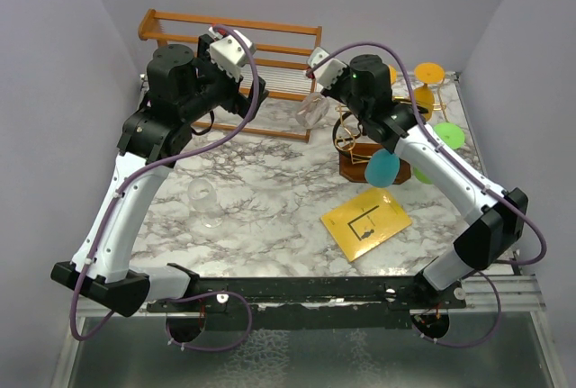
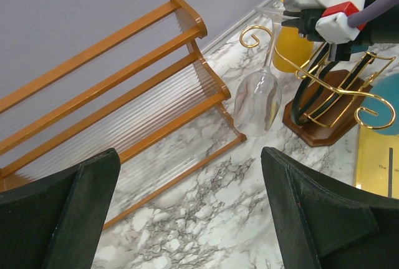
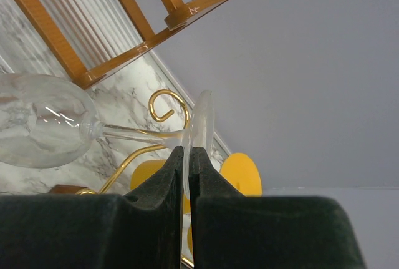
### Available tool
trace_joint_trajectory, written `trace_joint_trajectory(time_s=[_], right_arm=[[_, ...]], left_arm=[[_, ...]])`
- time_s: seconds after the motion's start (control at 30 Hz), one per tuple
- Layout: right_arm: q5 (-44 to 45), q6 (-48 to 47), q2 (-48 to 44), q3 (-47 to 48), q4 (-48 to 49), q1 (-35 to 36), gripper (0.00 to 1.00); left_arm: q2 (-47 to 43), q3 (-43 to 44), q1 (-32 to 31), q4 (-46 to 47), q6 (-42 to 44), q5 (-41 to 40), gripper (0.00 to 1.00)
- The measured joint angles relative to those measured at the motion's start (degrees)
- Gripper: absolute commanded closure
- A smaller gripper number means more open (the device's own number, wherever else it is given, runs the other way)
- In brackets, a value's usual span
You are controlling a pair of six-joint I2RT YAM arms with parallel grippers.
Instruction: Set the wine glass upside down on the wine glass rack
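My right gripper (image 3: pixel 189 156) is shut on the round foot of a clear wine glass (image 3: pixel 37 122) and holds it bowl-down and tilted in the air. In the top view the glass (image 1: pixel 312 109) hangs just left of the wine glass rack (image 1: pixel 353 134), a gold wire stand on a dark wooden base, below the right gripper (image 1: pixel 319 77). The left wrist view shows the glass bowl (image 2: pixel 257 102) beside the rack's curled hook (image 2: pixel 252 35), apart from the gold wire (image 2: pixel 336 88). My left gripper (image 2: pixel 187 219) is open and empty above the marble, near the shelf (image 1: pixel 225 77).
An orange-brown slatted shelf (image 1: pixel 261 46) stands at the back. A second clear glass (image 1: pixel 205 199) stands on the marble table (image 1: pixel 270 181) at left. Yellow (image 1: pixel 429 73), green (image 1: pixel 447 134) and teal (image 1: pixel 382 169) glasses crowd round the rack. A yellow card (image 1: pixel 366 223) lies in front.
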Motion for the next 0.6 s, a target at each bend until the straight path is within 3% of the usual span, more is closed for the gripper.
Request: trace_joint_trajectory(time_s=[0.6], right_arm=[[8.00, -7.63, 4.31, -1.20, 5.29, 0.00, 0.99]], left_arm=[[0.00, 0.00, 0.00, 0.00, -0.02, 0.09, 0.01]])
